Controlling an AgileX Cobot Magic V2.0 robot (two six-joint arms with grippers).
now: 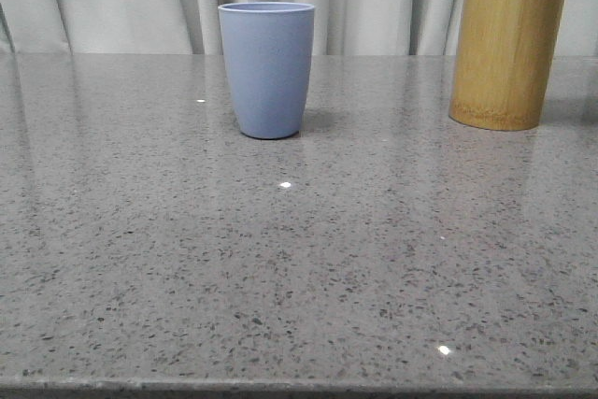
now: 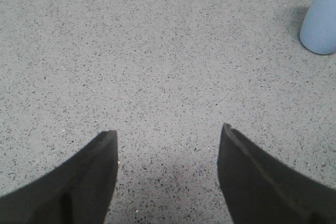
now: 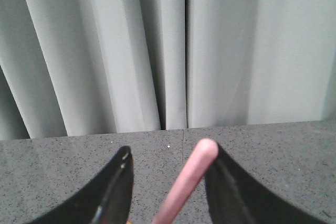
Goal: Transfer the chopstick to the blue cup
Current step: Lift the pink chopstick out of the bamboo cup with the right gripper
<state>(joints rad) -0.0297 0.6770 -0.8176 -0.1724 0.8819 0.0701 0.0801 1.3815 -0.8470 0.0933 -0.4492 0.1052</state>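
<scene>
One chopstick [image 3: 185, 187] btwn open right gripper [image 3: 170, 156] fingers, blue cup [image 1: 267, 67] apart.

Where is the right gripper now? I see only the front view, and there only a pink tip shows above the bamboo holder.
Observer: In the right wrist view, the right gripper has the chopstick standing between its fingers.
Operator: Is it already closed on the stick?
Observer: No. The jaws stand open. The stick is close beside one finger, and there is a clear gap to the other.
Operator: And what is the left gripper doing?
Observer: The left gripper is open over the table and holds nothing. The blue cup stands apart from it.
</scene>
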